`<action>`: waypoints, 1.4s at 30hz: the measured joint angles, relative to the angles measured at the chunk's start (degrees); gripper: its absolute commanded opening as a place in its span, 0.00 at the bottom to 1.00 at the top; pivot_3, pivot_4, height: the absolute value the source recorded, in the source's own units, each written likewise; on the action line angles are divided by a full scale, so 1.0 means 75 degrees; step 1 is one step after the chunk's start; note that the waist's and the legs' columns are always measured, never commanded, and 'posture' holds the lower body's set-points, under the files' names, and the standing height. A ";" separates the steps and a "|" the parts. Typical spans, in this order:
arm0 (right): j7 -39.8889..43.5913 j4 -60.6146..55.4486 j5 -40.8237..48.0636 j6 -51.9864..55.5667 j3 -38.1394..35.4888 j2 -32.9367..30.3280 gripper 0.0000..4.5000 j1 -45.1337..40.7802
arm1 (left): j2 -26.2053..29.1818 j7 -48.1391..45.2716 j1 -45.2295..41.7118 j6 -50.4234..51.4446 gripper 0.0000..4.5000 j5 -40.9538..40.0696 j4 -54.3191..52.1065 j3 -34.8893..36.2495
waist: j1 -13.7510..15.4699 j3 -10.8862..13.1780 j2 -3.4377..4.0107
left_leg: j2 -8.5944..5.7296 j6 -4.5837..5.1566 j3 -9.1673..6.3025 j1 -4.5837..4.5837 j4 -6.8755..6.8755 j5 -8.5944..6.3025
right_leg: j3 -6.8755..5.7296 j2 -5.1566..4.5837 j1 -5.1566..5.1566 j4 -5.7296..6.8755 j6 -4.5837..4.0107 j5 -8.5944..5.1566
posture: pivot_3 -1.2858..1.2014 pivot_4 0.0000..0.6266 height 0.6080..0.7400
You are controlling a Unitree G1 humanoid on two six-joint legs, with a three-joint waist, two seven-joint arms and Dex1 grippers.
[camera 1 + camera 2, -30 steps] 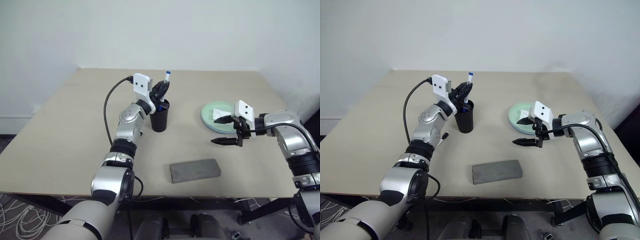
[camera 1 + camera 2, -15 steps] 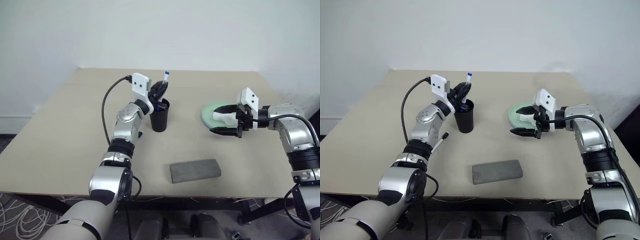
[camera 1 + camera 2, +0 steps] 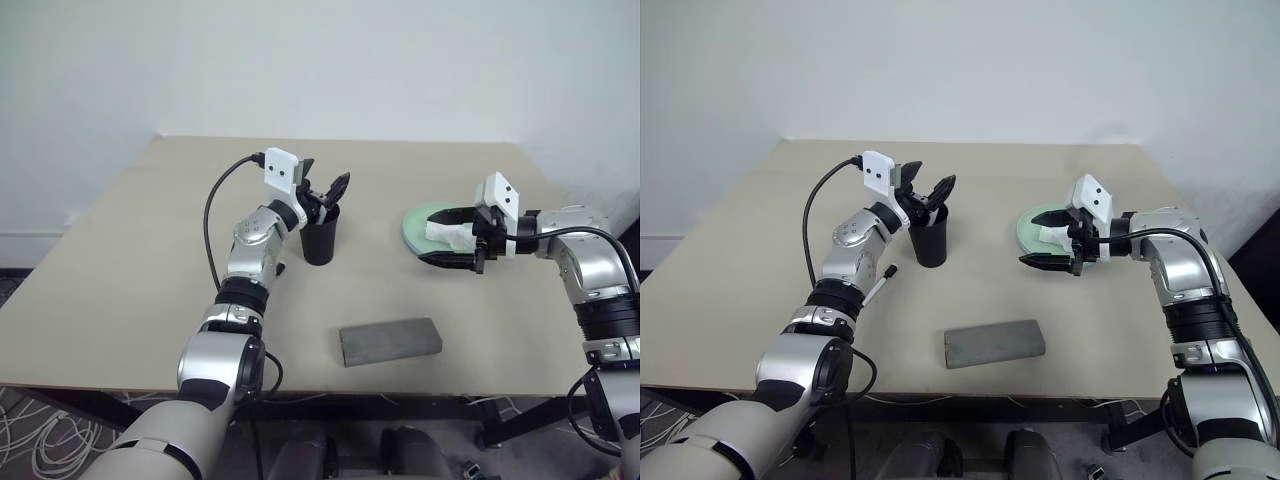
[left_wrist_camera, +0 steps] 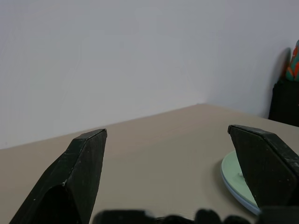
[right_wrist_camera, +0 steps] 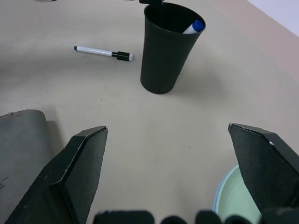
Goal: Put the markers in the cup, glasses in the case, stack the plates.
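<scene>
On the table, the cup shows no readable label.

A: Head pair?
B: High, looking forward and down over the whole tabletop, far edge and wall at 12 o'clock. Both eyes share the same scene, slightly offset.
A: Left wrist?
B: Low and near-level, along its fingers towards the wall; plates at 4 o'clock.
A: Right wrist?
B: Close, angled down past its fingers at the cup, 12 o'clock. Cup and plates are in the head views too.
</scene>
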 measured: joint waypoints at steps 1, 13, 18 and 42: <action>-0.0001 0.0004 0.0001 0.0000 0.0000 0.0000 1.00 0.0000 | 0.0001 -0.0050 0.0000 0.0038 1.00 -0.0007 0.0000 0.0000 | 0.0000 0.0000 0.0000 | 0.0000 0.0000 0.0000 0.0000 0.0000 0.0000 | -0.0001 -0.0001 0.0000 0.0000 0.0000 0.0000 | 0.52 0.00 0.99; -0.0109 0.0091 0.0013 0.0000 -0.0036 0.0005 1.00 -0.0009 | 0.2239 -0.1900 0.1044 0.3719 1.00 -0.0800 -0.4677 -0.0253 | -0.0098 -0.0001 0.0006 | 0.0010 -0.0011 0.0002 -0.0004 -0.0006 -0.0003 | 0.0006 0.0020 -0.0016 0.0006 -0.0003 -0.0002 | 0.52 0.00 0.99; -0.0100 0.0121 0.0016 -0.0004 -0.0029 0.0056 1.00 -0.0039 | 0.3415 -0.2562 0.1661 0.4929 1.00 -0.0938 -0.5404 -0.0379 | -0.0061 0.0000 0.0008 | 0.0010 -0.0016 0.0003 0.0006 -0.0005 0.0003 | 0.0004 0.0018 -0.0003 0.0004 0.0015 -0.0030 | 0.52 0.00 0.99; 0.0007 0.0203 0.0008 -0.0012 -0.0018 0.0083 1.00 -0.0120 | 0.3279 -0.1740 0.1201 0.7071 1.00 0.0917 -0.3137 -0.2386 | -0.0039 0.0000 0.0009 | 0.0005 -0.0024 0.0008 0.0002 -0.0037 0.0003 | 0.0003 -0.0003 -0.0028 0.0001 -0.0005 -0.0001 | 0.52 0.00 0.99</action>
